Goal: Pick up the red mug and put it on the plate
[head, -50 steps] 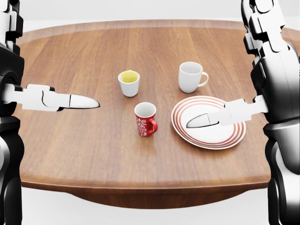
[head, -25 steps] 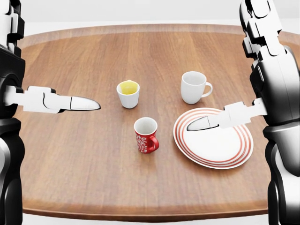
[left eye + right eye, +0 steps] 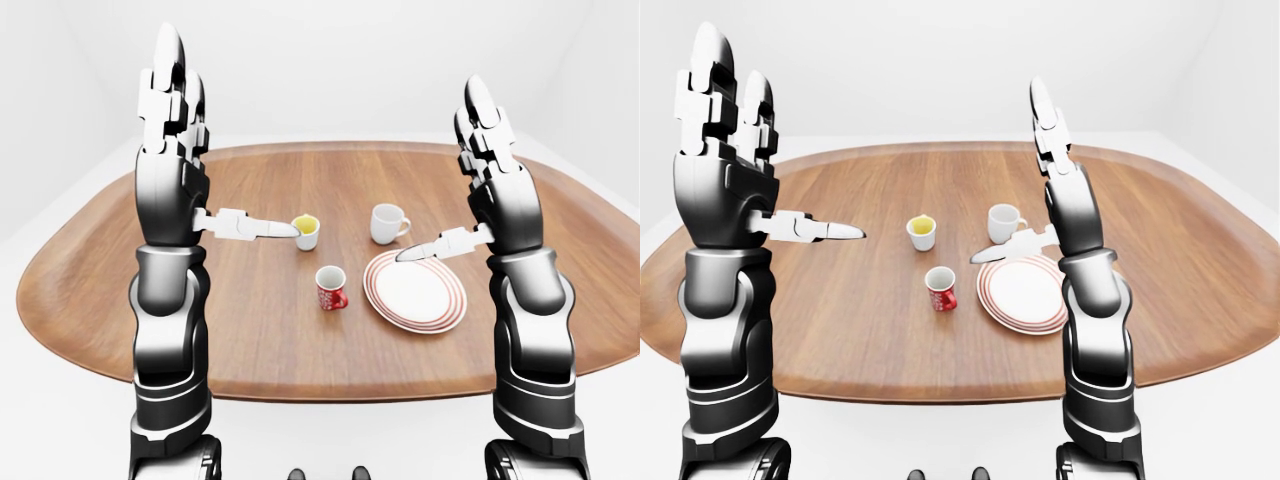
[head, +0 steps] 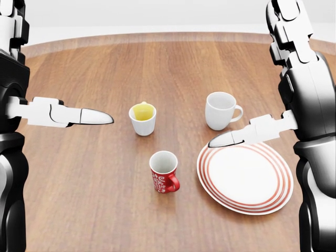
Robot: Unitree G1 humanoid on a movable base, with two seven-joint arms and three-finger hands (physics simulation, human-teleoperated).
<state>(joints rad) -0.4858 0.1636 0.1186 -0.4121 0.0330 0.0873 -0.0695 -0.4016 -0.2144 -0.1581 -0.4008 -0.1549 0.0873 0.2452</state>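
The red mug [image 4: 164,172] with a white pattern stands upright on the wooden table [image 4: 79,178], handle toward the lower right. Just right of it lies the white plate [image 4: 244,177] with red rings, bare. Both hands are raised well above the table with fingers straight up and thumbs sticking inward. My left hand [image 3: 200,160] is open, its thumb [image 4: 94,116] hovering left of the cups. My right hand [image 3: 450,180] is open too, its thumb [image 4: 226,139] over the plate's upper left rim. Neither hand touches anything.
A small white cup [image 4: 143,118] with a yellow inside stands above the red mug. A larger white mug [image 4: 220,110] stands above the plate, handle to the right. The oval table's near edge [image 3: 320,385] shows in the eye views.
The whole head view has shifted: the camera has moved closer, so the mug, cups and plate sit lower and larger, and the table's near edge has left the picture. Both hands keep their pose.
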